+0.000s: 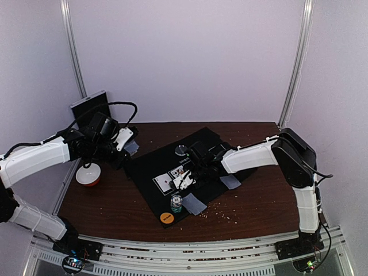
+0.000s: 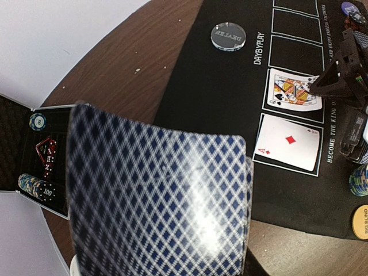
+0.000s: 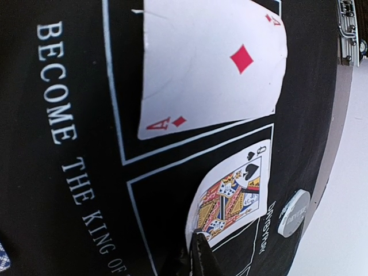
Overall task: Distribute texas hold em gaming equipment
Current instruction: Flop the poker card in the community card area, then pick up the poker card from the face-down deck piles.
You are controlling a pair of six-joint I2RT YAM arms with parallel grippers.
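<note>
right gripper jaws closed; queen lengthwise parallel ace

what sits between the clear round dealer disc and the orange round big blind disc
a face-up queen of spades card, then a face-up ace of diamonds card, each in a printed white box on the black mat; the left wrist view shows it best

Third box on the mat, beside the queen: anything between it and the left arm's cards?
Nothing visible lies in that box or between it and the cards. The dealer button sits off to one side; the right jaws are at the queen's edge beside it.
</note>
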